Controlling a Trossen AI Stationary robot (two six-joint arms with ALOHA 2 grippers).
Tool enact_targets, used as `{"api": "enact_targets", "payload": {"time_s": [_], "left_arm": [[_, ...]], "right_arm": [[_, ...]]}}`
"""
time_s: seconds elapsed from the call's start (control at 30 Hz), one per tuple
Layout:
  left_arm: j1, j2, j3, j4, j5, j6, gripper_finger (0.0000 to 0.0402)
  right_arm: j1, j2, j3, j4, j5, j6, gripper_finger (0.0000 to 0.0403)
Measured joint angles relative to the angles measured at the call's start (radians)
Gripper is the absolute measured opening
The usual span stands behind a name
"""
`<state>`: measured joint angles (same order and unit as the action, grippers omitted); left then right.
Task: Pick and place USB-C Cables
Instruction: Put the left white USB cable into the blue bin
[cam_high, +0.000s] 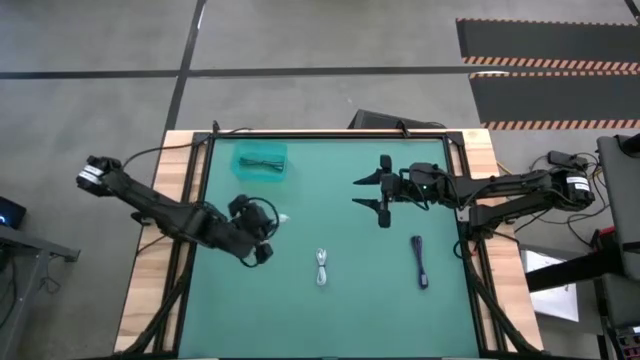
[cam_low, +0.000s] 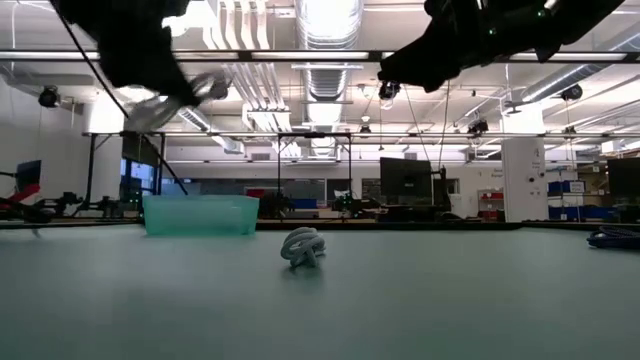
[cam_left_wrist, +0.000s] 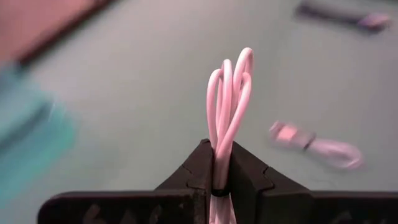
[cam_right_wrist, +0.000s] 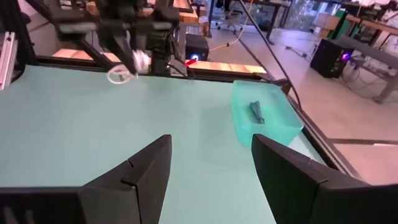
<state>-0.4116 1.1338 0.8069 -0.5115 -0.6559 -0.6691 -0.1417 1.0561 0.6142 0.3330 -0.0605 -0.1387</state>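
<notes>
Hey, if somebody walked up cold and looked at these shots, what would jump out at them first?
Probably the left gripper, shut on a looped white cable and held clear above the mat's left side. Next, the teal bin at the far left of the table with a grey cable already inside. The right gripper waits open over the middle; another white cable and a dark cable lie loose nearby.

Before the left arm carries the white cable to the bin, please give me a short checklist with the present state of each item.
1. Left pincer shut on white cable: ok.
2. Cable lifted off the table: ok.
3. Teal bin in place, holding one cable: ok.
4. Right pincer open, apart from the bin: ok.
5. Second white cable and dark cable not on the way: ok.
6. Grip firm enough for transport: cannot tell.
</notes>
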Motion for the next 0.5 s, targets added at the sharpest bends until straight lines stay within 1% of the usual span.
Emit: {"api": "enact_targets", "payload": {"time_s": [0.1,0.2,0.33,0.5], "left_arm": [[0.013,-0.043,-0.021,0.191,0.003,0.227,0.0017],[0.022,-0.079,-0.027,0.288,0.024,0.392,0.0017],[0.033,-0.115,-0.026,0.342,0.035,0.536,0.0017],[0.071,-0.149,-0.025,0.381,0.055,0.651,0.0017]], "right_arm": [[0.0,0.0,-0.012,0.041,0.0,0.018,0.0215],[0.0,0.0,-0.03,0.091,-0.001,0.036,0.0215],[0.0,0.0,-0.062,0.167,-0.017,0.058,0.0215],[0.024,0.0,-0.089,0.243,-0.026,0.086,0.0215]]}}
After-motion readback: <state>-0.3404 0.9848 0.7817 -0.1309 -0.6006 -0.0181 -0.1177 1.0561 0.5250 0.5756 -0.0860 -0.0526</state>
